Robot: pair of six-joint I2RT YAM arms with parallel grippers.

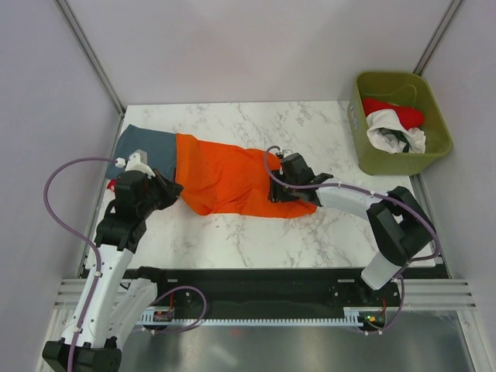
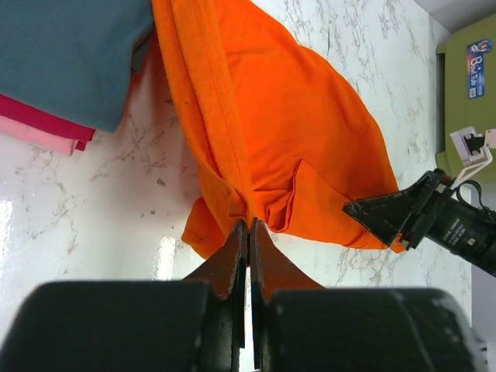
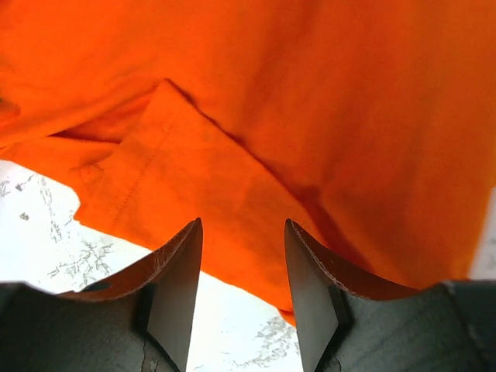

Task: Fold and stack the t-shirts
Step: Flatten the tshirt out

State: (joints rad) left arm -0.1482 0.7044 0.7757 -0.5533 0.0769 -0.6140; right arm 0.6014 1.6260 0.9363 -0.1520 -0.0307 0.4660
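Where orange t-shirt lies, marble table, grey walls

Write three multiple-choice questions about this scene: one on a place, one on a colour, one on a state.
1. Where is the olive-green plastic bin? A. far right; B. far left; C. between the arm bases.
2. Which colour is the cotton t-shirt pinched by the left fingers? A. white; B. bright orange; C. black.
3. How are the right fingers? A. shut on cloth; B. hidden; C. open.
1 A: the top view shows it. 2 B: orange cloth bunches at shut tips. 3 C: gap between them.
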